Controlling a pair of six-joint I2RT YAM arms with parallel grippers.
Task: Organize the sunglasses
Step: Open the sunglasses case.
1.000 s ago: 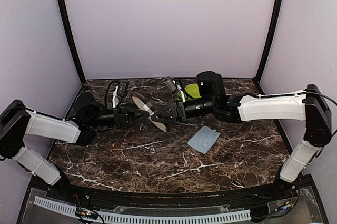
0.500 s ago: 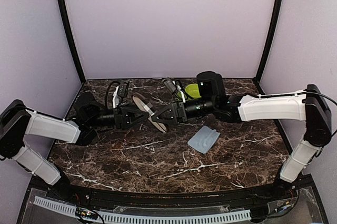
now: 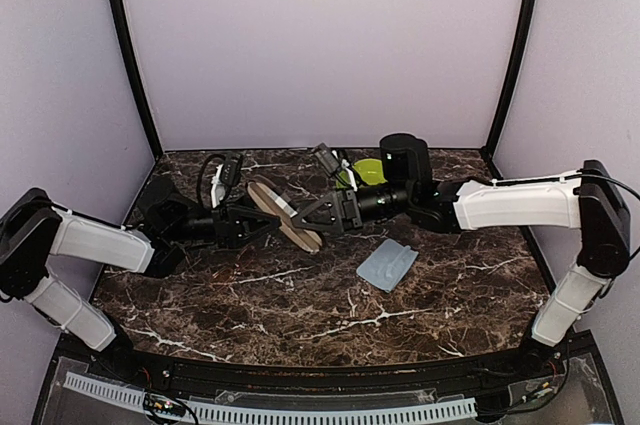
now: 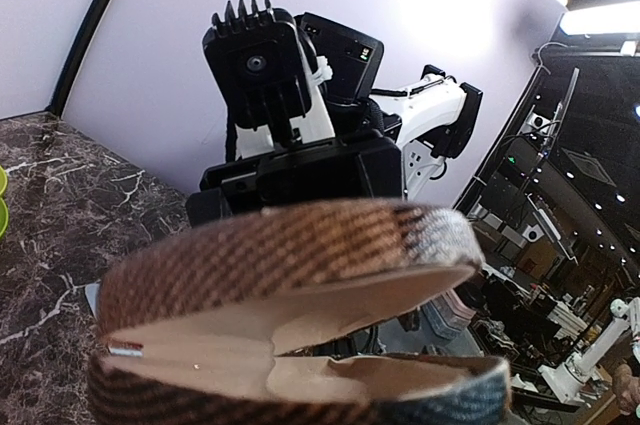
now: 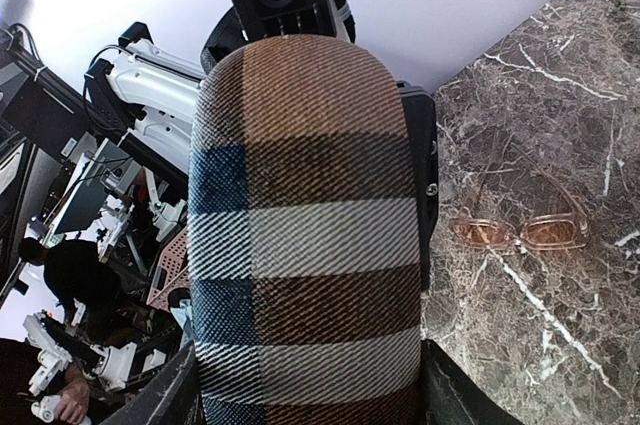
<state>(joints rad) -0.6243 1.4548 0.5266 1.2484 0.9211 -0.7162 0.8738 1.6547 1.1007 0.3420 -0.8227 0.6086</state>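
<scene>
Plaid case (image 3: 284, 213) ajar, clamped by left hand (image 3: 254, 225), right hand (image 3: 313, 216)

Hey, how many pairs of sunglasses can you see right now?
1. The sunglasses, pink-tinted, lie on the marble table past the plaid case, clearly visible only in the right wrist view. More could be hidden behind the arms or the case.

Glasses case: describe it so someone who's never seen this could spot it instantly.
Above the dark marble table, find where the left end effector and right end effector meet. The glasses case is the partly open oval clamshell between them: brown-and-blue plaid outside, tan lining, unlike the flat grey cloth nearby.
</scene>
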